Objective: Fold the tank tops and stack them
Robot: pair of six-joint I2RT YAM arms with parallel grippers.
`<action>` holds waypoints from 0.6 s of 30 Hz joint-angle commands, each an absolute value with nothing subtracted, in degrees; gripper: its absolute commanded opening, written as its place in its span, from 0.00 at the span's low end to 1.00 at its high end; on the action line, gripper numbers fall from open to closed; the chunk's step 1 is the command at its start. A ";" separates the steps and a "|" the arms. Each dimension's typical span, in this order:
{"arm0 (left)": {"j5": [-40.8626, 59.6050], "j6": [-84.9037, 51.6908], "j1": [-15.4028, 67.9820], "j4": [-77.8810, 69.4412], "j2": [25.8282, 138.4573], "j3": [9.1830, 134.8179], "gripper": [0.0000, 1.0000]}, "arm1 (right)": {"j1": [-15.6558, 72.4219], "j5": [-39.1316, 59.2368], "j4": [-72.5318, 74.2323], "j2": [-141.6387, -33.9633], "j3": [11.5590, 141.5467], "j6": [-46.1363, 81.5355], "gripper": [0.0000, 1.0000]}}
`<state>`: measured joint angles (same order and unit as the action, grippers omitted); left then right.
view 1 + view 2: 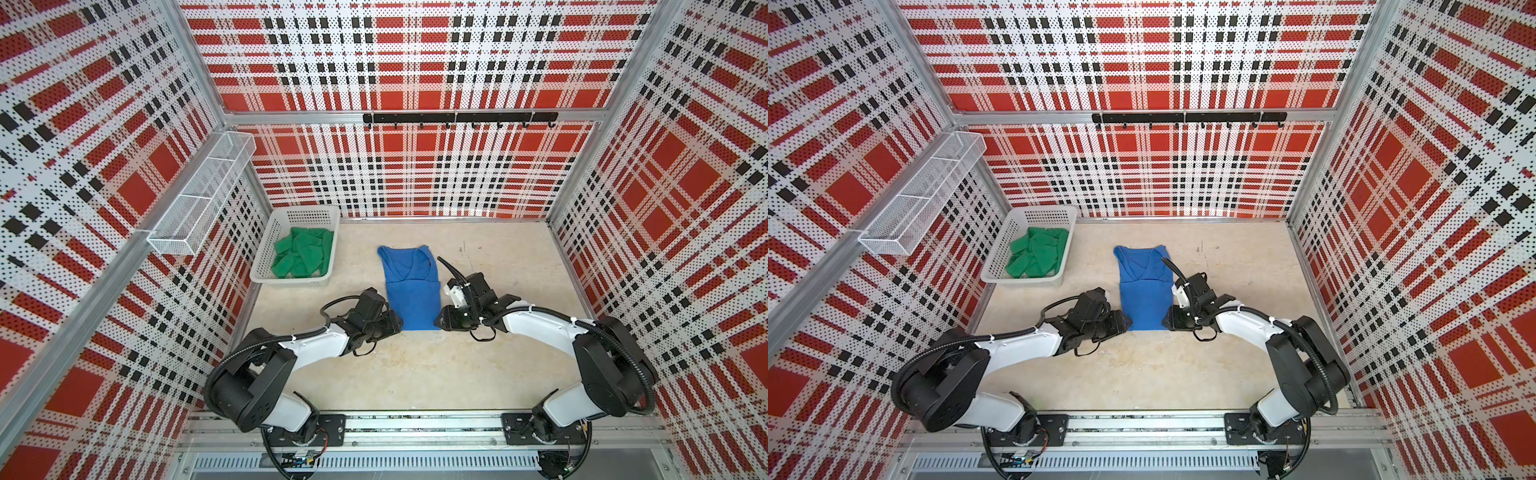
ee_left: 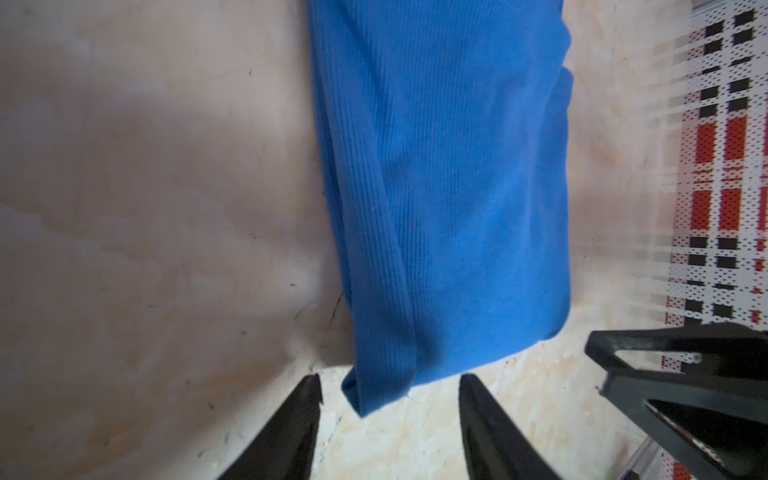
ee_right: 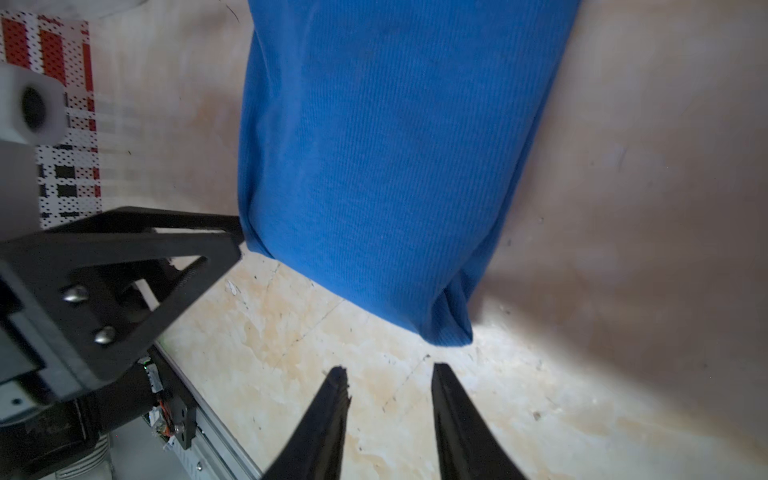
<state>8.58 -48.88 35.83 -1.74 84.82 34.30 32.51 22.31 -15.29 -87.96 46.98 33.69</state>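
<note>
Both your arms reach low and inward to the near corners of the folded blue tank top (image 1: 411, 291), flat on the worktop (image 1: 415, 374). Left fingers (image 2: 291, 428) stand apart around one corner, unclamped. Right fingers (image 3: 455, 415), parted and empty, sit just short. The green tank top (image 1: 305, 253) lies crumpled in the basket (image 1: 266, 245).

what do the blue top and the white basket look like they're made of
Blue top: soft knit fabric, matte. The left wrist view shows fine ribbing lines, and its edges fold limply.
Basket: probably moulded plastic, white and smooth, with stiff walls pierced by regular rows of holes.
</note>
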 commanded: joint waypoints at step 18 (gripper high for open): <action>-0.50 -43.20 35.37 9.23 86.48 39.09 0.26 | 33.67 21.88 -9.76 -94.27 45.48 34.30 0.00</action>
<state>2.68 -45.67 37.21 6.44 87.59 37.54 33.36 22.98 -9.58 -94.19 45.50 35.00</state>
